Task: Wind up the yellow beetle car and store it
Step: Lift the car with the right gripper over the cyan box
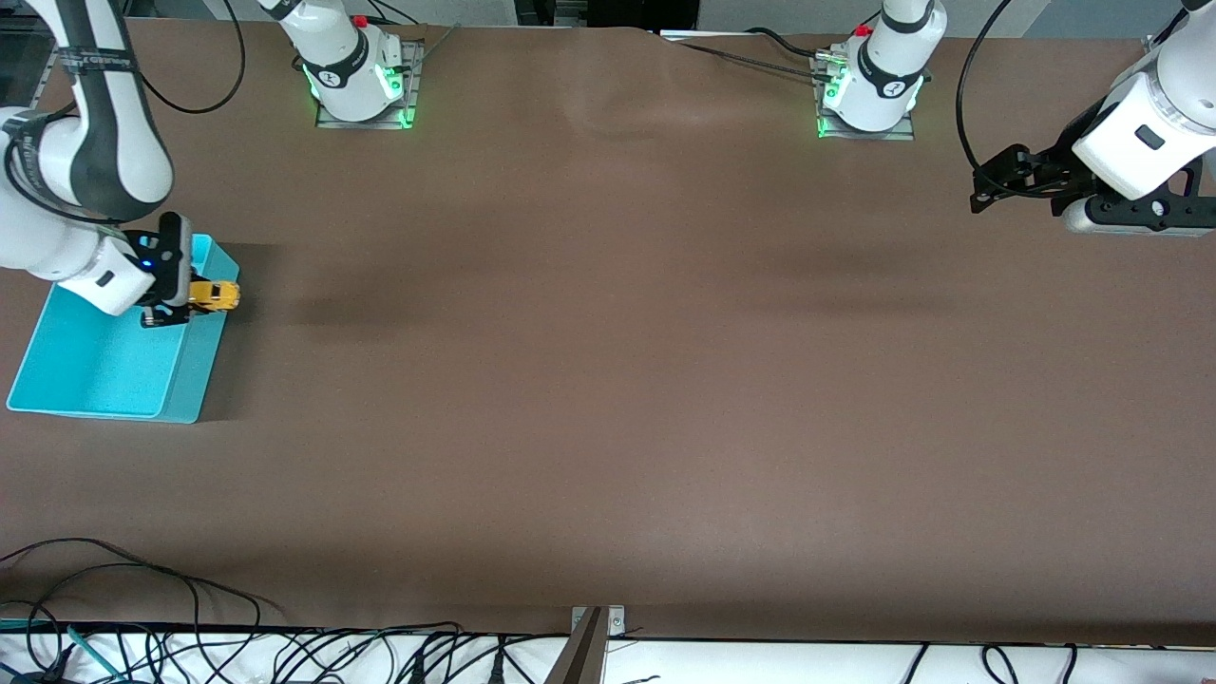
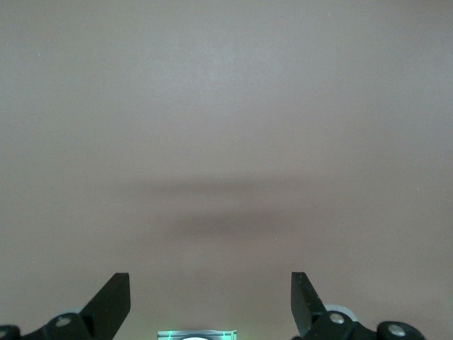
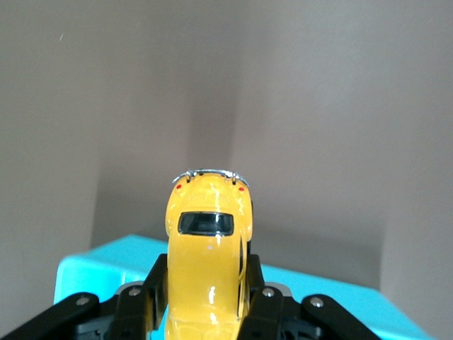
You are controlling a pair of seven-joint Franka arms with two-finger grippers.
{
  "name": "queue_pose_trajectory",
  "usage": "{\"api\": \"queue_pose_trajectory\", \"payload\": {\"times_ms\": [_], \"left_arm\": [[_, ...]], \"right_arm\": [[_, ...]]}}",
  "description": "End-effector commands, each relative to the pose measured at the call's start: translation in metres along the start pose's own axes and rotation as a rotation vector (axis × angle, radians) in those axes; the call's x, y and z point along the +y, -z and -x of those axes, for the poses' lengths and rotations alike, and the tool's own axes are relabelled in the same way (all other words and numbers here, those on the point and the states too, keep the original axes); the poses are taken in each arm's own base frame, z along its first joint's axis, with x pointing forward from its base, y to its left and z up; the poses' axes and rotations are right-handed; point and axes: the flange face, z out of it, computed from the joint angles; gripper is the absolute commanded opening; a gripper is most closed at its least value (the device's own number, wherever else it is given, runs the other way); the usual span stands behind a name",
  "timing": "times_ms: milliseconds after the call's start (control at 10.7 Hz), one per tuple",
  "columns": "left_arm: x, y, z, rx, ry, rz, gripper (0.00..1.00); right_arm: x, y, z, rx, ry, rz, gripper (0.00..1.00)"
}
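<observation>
- Gripping the tiny yellow beetle-shaped toy car (image 1: 215, 295) between its two black fingers, the right gripper (image 1: 186, 306) is hanging over the rim of the rectangular turquoise plastic bin (image 1: 100, 366) at the right arm's end of the table.
- Sticking out past the fingertips, the car is showing its dark window and a chrome bumper with two small red lights in the right wrist view (image 3: 209, 241); the fingers (image 3: 263, 292) are pressing against both of its sides.
- Lying directly under the gripper and the car, the bin's edge (image 3: 106, 265) is showing as a turquoise band, with the brown table cover (image 1: 608, 380) spreading past the car's bumper.
- Waiting up in the air over the left arm's end of the table, the left gripper (image 1: 988, 185) is standing with its fingers spread wide and nothing between them.
- Looking down from the left wrist, the camera is catching only the two dark fingertips (image 2: 113, 301), part of a green-lit metal arm base at the bottom edge and bare brown cloth (image 2: 226, 106) crossed by a soft shadow.
</observation>
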Motion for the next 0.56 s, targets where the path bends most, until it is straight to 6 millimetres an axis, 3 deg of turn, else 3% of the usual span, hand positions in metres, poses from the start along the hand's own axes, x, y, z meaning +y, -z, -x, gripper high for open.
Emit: {"api": "queue_pose_trajectory", "payload": {"times_ms": [0,466], "left_arm": [[0.0,0.008,0.002,0.004,0.009,0.017,1.0],[0.005,0.008,0.002,0.007,0.001,0.017,1.0]], "right_arm": [[-0.011,-0.007,0.047,0.012,0.101,-0.019,0.0],[-0.051,-0.037,0.129,0.007,0.235,-0.054,0.0]]}}
